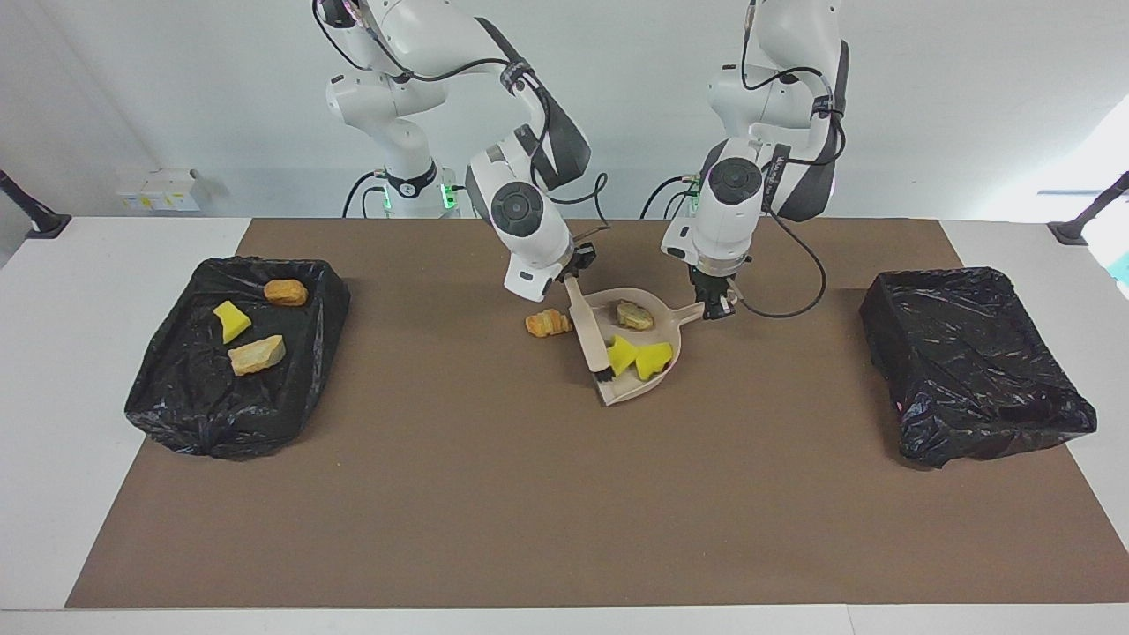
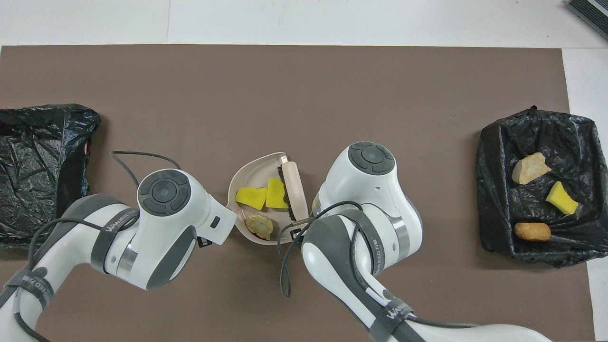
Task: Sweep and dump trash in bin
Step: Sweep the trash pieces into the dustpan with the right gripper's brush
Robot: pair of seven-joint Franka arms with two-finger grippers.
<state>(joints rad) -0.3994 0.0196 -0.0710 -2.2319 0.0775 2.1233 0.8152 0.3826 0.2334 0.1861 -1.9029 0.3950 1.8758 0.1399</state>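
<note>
- The lined bin [image 1: 176,388] at the right arm's end of the table is sitting well apart from the right tool and is already holding three pieces of trash.
- One bread lump [image 1: 548,324] is lying loose on the table just beside the dustpan's mouth, on the side of the brush toward the right arm's end. This is the relation the next sweep probably depends on, since the bristles are now standing between the lump and the pan floor.
- The right tool [image 1: 575,272] is clamping the top of the brush [image 1: 589,339]. The brush's long axis is running away from the robots along the pan's lip, with the bristles down inside the mouth.
- The dustpan [image 1: 663,328] is holding two yellow wedges [image 1: 623,354], one touching the bristles, and a tan lump [image 1: 634,315] nearer the handle.
- The left tool [image 1: 716,304] is gripping the dustpan's handle, closed narrow, and is keeping the pan flat.
- The second bin [image 1: 970,362] is lying well apart, toward the left arm's end.
- The right arm is nearer the lump, so the brush likely needs lifting over it.
</note>
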